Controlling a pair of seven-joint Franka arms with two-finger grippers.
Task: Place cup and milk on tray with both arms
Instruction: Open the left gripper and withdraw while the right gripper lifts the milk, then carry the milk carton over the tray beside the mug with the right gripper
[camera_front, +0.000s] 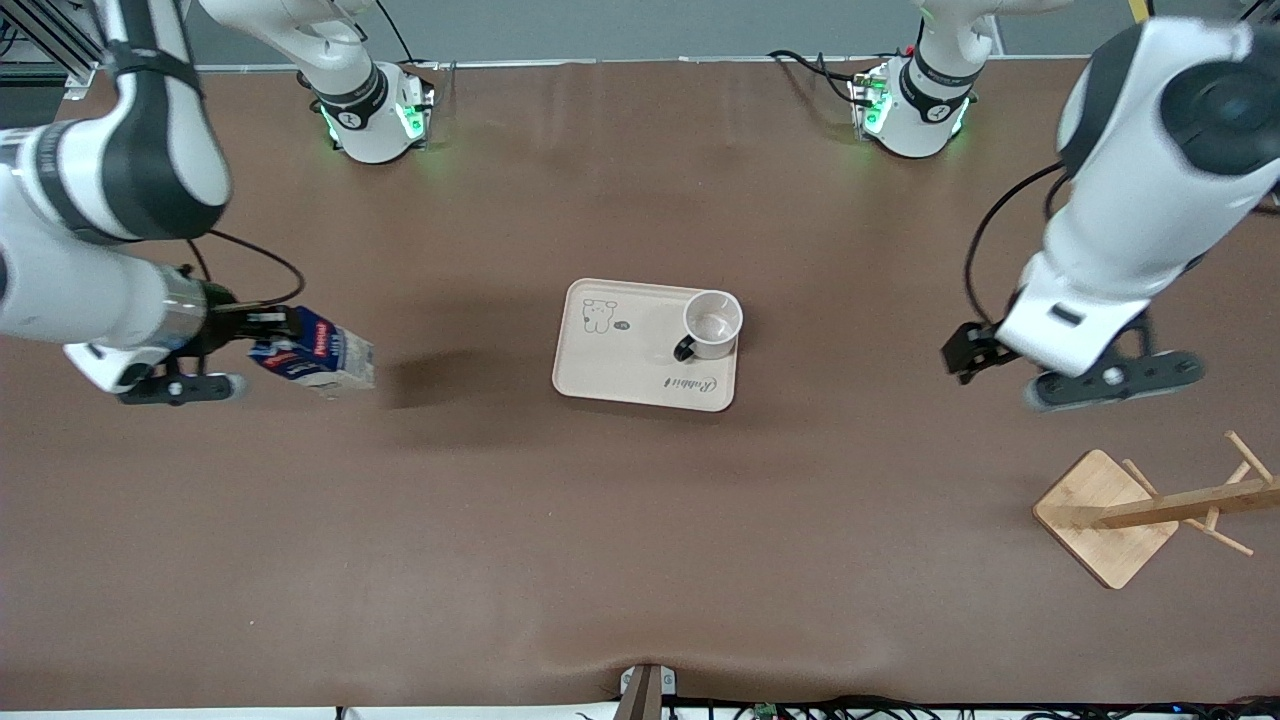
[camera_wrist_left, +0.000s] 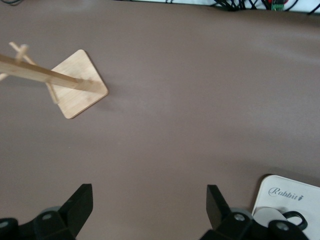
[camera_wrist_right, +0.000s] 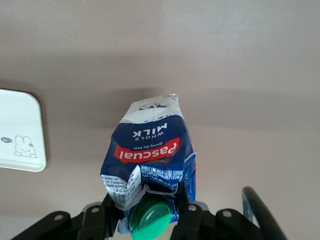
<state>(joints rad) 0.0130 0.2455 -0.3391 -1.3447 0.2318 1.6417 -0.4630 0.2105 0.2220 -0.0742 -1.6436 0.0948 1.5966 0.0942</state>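
The cream tray (camera_front: 620, 375) lies mid-table. The white cup (camera_front: 712, 324) with a black handle stands upright on the tray, at the corner toward the left arm's end; the tray's corner and the cup's handle show in the left wrist view (camera_wrist_left: 292, 197). My right gripper (camera_front: 262, 325) is shut on the top of the dark blue milk carton (camera_front: 315, 355) and holds it tilted above the table, toward the right arm's end, apart from the tray. The right wrist view shows the carton (camera_wrist_right: 149, 150) with its green cap (camera_wrist_right: 150, 224) between the fingers. My left gripper (camera_front: 985, 350) is open and empty over bare table.
A wooden rack with a square base (camera_front: 1105, 515) and pegged post stands toward the left arm's end, nearer the front camera; it also shows in the left wrist view (camera_wrist_left: 80, 82). Brown table surface lies between the carton and the tray.
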